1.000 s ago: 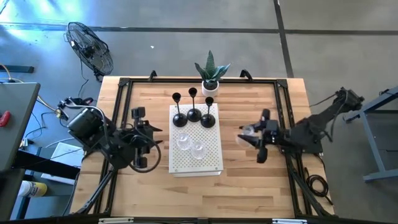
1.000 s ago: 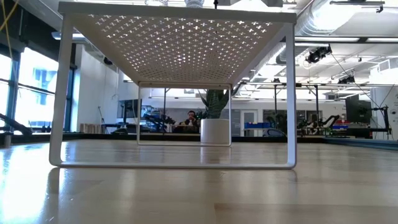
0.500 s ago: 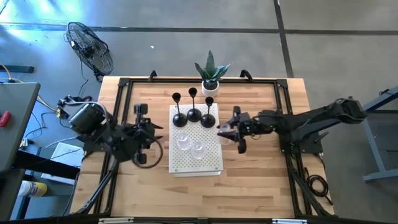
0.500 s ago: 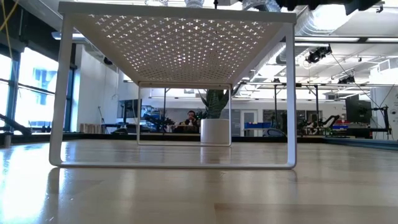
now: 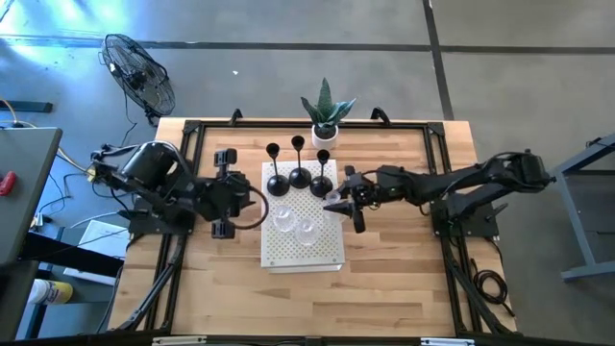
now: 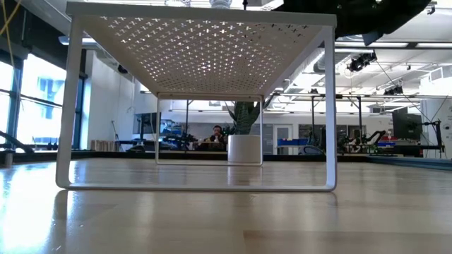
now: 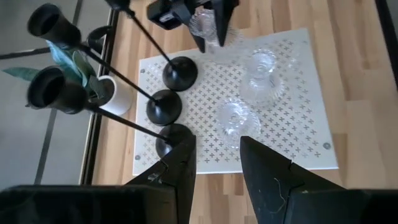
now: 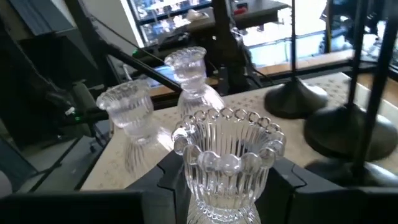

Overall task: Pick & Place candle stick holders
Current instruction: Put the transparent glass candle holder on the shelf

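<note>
The right arm reaches from the frame's right toward centre — its gripper [image 5: 338, 204] clamped on something clear. The left gripper [image 5: 223, 191] sits left of centre, fingers [image 7: 264, 180] slightly parted and empty.

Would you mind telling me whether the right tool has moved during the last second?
Yes. The right tool, holding a clear glass holder, moved left to the white perforated rack.

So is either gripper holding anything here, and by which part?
The right gripper holds a clear glass holder by its upper part; the left gripper holds nothing.
</note>
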Controlling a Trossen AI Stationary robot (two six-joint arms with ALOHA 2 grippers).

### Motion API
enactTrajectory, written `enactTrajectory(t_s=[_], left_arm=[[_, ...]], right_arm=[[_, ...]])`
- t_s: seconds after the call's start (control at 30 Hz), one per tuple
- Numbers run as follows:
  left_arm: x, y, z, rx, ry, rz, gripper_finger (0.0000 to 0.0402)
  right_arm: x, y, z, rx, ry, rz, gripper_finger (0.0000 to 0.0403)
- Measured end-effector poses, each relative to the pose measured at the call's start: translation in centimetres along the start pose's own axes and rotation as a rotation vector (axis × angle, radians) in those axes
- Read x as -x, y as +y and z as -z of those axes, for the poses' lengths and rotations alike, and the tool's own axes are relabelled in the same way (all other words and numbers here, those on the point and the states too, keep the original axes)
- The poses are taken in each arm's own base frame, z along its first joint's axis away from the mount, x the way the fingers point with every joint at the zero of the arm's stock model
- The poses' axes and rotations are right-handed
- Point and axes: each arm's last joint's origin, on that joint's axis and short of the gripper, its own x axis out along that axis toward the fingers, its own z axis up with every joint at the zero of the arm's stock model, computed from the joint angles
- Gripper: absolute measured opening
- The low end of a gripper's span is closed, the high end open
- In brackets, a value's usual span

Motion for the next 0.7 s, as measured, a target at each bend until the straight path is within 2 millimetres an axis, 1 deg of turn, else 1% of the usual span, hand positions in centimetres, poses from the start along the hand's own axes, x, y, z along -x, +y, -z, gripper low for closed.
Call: enactTrajectory(t_s=[0.1, 0.33, 0.47, 0.7], left_arm=[[-0.2, 0.4, -0.1, 0.008, 0.005, -0.013, 0.0119], [-0.4, 0.8, -0.2, 0.035, 0.013, 0.000, 0.0119], [-0.4, 0.7, -0.2, 0.050, 0.007, 0.008, 0.0119], [-0.4, 0.6, -0.3, 0.083, 0.001, 0.028, 0.0119]], right_arm=[[-0.8, -0.1, 0.4, -0.005, 0.003, -0.034, 0.0117], [-2.4, 0.0, 0.1, 0.020, 0.023, -0.104, 0.0117], [-2.6, -0.2, 0.0, 0.036, 0.030, -0.126, 0.0117], [-2.5, -0.8, 0.0, 0.074, 0.041, -0.099, 0.0117]])
